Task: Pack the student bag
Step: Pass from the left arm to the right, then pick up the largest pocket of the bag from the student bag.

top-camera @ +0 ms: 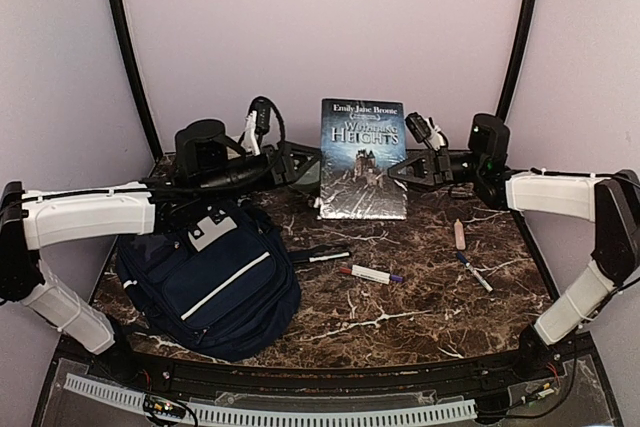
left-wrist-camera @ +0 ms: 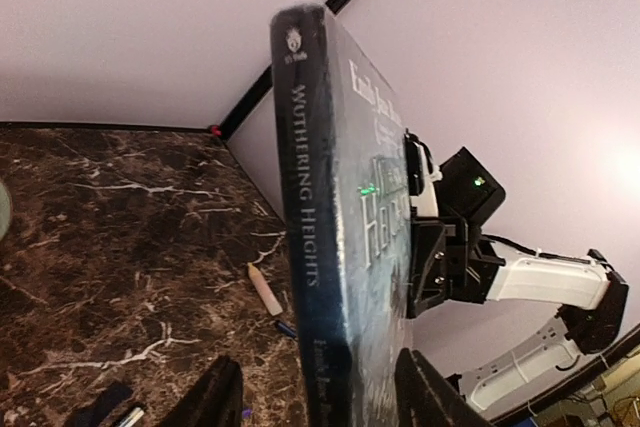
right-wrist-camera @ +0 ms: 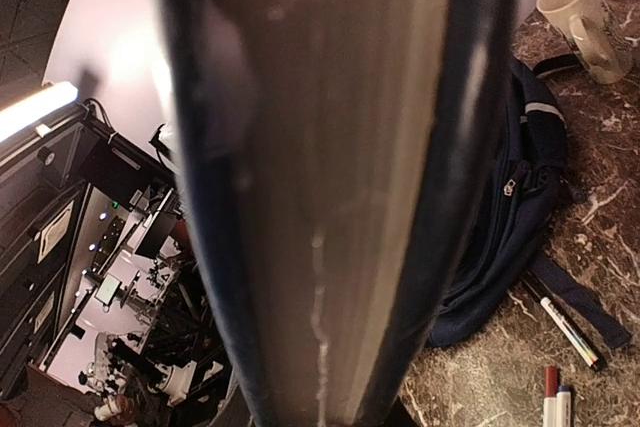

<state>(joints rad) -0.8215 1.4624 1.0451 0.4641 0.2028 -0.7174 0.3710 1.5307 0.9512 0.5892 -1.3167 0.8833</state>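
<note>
Book (top-camera: 363,157) held upright above marble table (top-camera: 410,297); white marker (top-camera: 370,274), black marker (top-camera: 322,256), pencil (top-camera: 459,234), pen (top-camera: 475,272) lying flat; cream mug (right-wrist-camera: 580,9)

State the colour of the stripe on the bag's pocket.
White stripe on the navy student bag; top external view.

Upright book (top-camera: 362,159) bars the back, student bag (top-camera: 215,277) the left; table (top-camera: 430,327) front-right lies open.
</note>
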